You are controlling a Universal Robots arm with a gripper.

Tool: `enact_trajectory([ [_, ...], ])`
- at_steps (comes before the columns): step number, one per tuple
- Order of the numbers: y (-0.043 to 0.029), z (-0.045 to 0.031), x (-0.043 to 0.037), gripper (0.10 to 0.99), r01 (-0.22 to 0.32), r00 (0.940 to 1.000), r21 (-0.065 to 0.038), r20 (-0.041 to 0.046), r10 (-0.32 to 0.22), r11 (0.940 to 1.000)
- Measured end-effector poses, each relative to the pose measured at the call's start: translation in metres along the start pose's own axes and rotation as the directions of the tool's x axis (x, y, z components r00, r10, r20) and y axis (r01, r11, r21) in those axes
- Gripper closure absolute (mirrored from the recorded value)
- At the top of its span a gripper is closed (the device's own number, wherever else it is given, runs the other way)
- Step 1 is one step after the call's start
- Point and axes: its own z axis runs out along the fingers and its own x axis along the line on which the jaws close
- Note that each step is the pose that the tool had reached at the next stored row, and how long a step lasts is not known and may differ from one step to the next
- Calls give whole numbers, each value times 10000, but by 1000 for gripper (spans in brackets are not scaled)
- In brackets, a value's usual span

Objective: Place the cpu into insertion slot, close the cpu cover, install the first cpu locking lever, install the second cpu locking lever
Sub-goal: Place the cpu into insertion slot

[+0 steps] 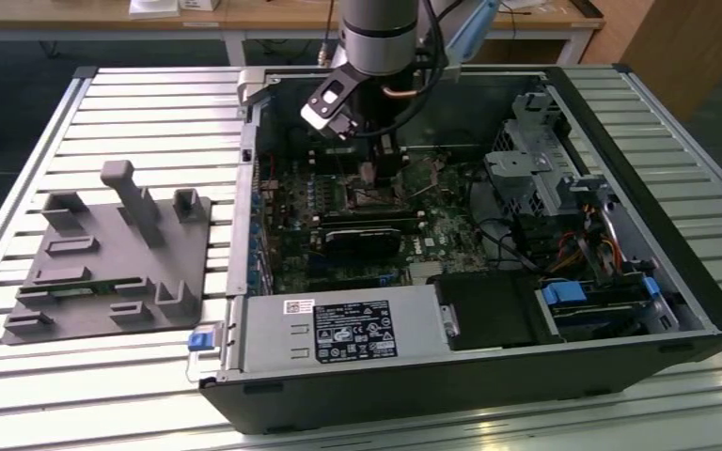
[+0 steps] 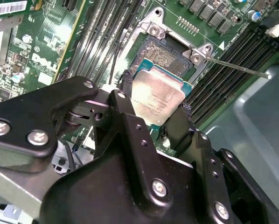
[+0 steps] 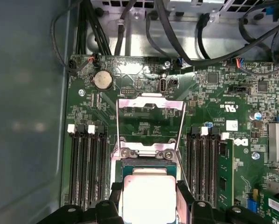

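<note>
Gripper (image 2: 156, 95) clenched on the cpu (image 2: 163, 92), chip flat between both fingers. Directly past its far edge, and lower, the insertion slot (image 2: 166, 50) shows bare. Beyond that, the cpu cover (image 3: 151, 102) stands raised on its hinge.

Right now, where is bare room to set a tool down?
Free: table slats on the exterior view's left, around the grey fixture. Crowded: inside the case, where the gripper holds the cpu close to the insertion slot.
</note>
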Motion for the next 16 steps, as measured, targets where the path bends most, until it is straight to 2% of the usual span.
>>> enact_trajectory([
  [10, -20, 161, 0, 549, 27, 10000, 15, -1, -27, 10000],
  [16, -30, 190, 0, 549, 24, 10000, 15, -2, -24, 10000],
])
